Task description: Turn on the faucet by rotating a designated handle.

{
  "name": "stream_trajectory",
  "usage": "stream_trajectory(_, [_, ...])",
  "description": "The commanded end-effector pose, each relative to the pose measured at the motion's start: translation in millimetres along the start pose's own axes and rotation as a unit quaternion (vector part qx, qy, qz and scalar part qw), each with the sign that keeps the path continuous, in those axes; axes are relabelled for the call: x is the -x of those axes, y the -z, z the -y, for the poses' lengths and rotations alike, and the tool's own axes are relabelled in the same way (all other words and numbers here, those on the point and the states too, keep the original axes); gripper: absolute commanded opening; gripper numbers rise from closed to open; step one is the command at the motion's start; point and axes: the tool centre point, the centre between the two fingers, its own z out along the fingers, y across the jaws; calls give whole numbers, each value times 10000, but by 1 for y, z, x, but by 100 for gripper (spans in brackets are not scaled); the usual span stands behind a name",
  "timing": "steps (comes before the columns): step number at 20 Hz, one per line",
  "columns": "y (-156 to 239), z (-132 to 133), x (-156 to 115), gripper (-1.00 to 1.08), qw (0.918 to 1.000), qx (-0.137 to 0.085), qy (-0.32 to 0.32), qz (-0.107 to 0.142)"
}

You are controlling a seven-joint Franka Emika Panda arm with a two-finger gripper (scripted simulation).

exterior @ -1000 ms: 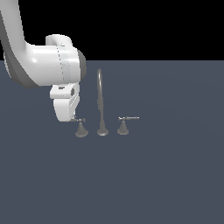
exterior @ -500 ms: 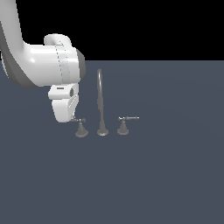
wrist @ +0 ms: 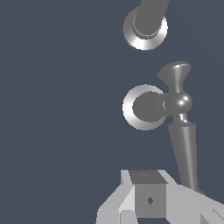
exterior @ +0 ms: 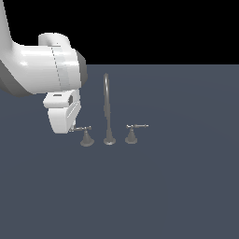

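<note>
The dull-grey faucet has a tall thin spout [exterior: 107,105] on a round foot [wrist: 145,28], standing between two low handles. The handle [exterior: 86,138] on the exterior view's left has a cone base [wrist: 144,107] and a thin lever rod [wrist: 186,148] that sticks out leftward. The rod's outer end reaches my white gripper [exterior: 65,122]. In the wrist view the rod runs close beside my gripper [wrist: 148,197] and passes under its edge. No gap shows between the fingertips, so it looks shut with nothing held. Whether it touches the rod is unclear.
The twin handle [exterior: 131,136] stands on the spout's other side, its lever [exterior: 139,126] pointing to the exterior view's right. All of it sits on a flat dark grey-blue surface [exterior: 177,186]. My bulky white arm [exterior: 42,70] fills the upper left of the exterior view.
My hand has drifted slightly toward the exterior view's left and a touch lower. The lever and the rest of the faucet look unchanged.
</note>
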Motion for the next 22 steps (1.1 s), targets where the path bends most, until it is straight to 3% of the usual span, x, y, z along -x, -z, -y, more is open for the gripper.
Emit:
stream_trajectory(1, [0, -4, -1, -100, 10000, 8, -4, -5])
stream_trajectory(16, [-3, -55, -10, -100, 10000, 87, 33, -16])
stream_trajectory(17, [0, -49, 2, -100, 9999, 29, 116, 26])
stream_trajectory(22, [-1, -59, -21, -100, 10000, 54, 82, 9])
